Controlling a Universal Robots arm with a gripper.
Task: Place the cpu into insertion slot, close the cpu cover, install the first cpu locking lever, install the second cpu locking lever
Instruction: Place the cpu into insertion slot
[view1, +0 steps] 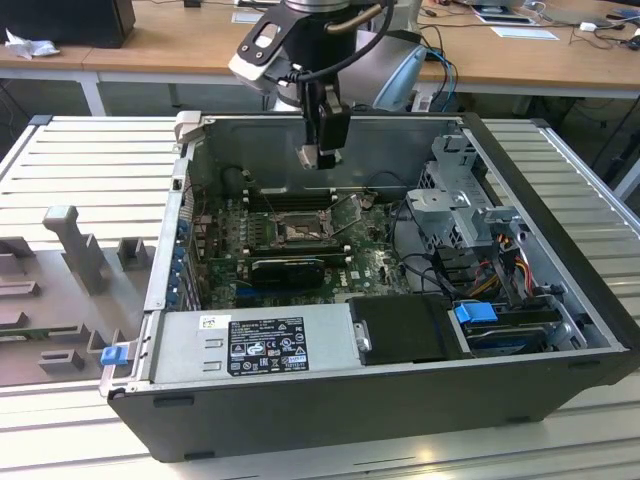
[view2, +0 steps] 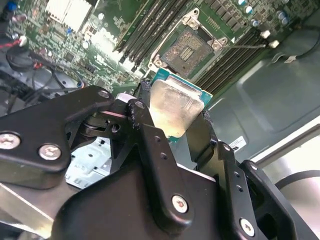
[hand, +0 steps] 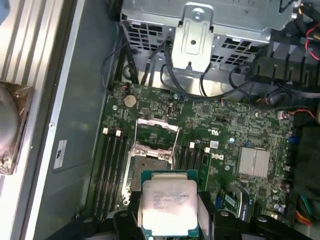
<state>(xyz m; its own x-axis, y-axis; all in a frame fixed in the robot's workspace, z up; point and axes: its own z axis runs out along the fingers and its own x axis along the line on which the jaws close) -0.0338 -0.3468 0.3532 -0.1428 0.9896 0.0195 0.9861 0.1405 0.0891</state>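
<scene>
Cpu (hand: 169, 208) in gripper (view1: 321, 152), above insertion slot (view2: 192, 47)

Your exterior view sits off the arm, high up, angled down into the open PC case (view1: 300, 420) from mid range. The whole motherboard (view1: 375, 262) fits in, w/ the gripper (view1: 320, 155) above it. First wrist view looks down past the cpu (hand: 167, 207), close in the foregrnd, onto the insertion slot (hand: 150, 172), w/ the drive cage (hand: 200, 20) farther off. Second wrist view sits v. close behind the gripper's links, facing the same cpu (view2: 172, 112) & slot (view2: 189, 49) from another side. Both wrist views share cpu, slot & memory slots (hand: 112, 165). Exterior view shares the slot (view1: 297, 232) w/ both, the cage (view1: 455, 200) w/ the first.
</scene>
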